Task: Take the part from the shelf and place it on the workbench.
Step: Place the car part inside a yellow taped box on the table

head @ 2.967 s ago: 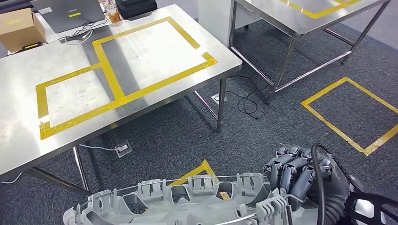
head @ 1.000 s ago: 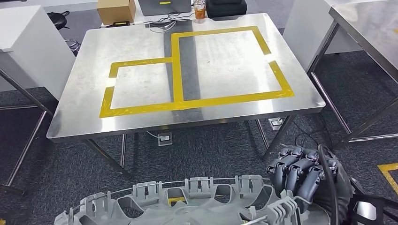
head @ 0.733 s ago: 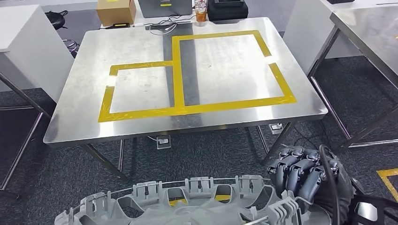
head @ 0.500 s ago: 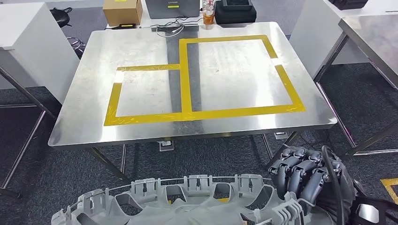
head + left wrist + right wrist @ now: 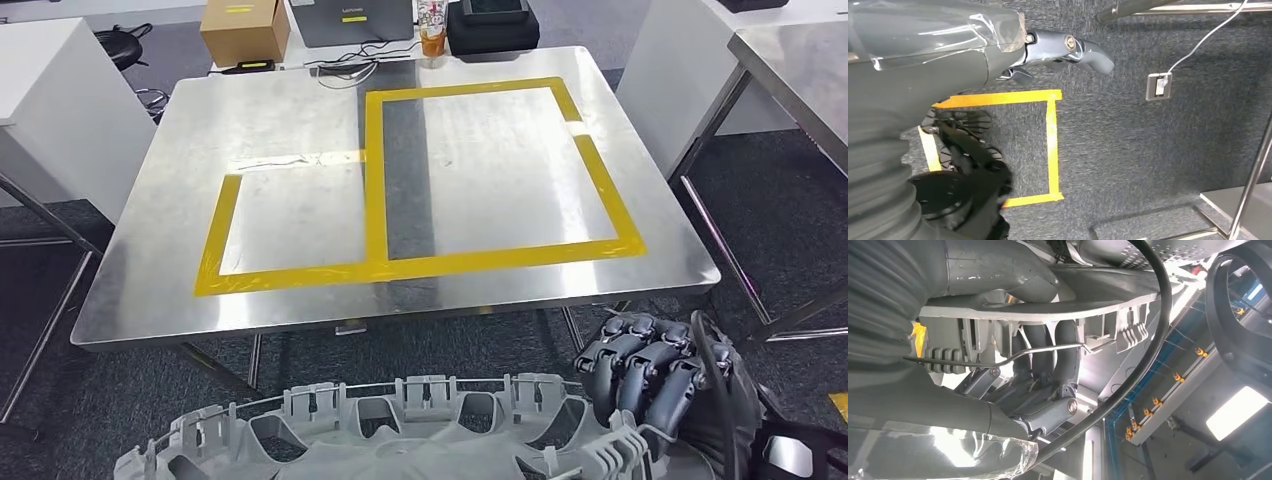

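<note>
Head view: the grey ribbed plastic part (image 5: 400, 430) sat at 6 o'clock, carried low, short of the steel workbench (image 5: 130, 290), right hand (image 5: 645, 375) curled over its rim for support. Left wrist view: left hand (image 5: 1058, 50) empty. Right wrist view: fingers (image 5: 1048, 355) wrapped the part's edge.
</note>
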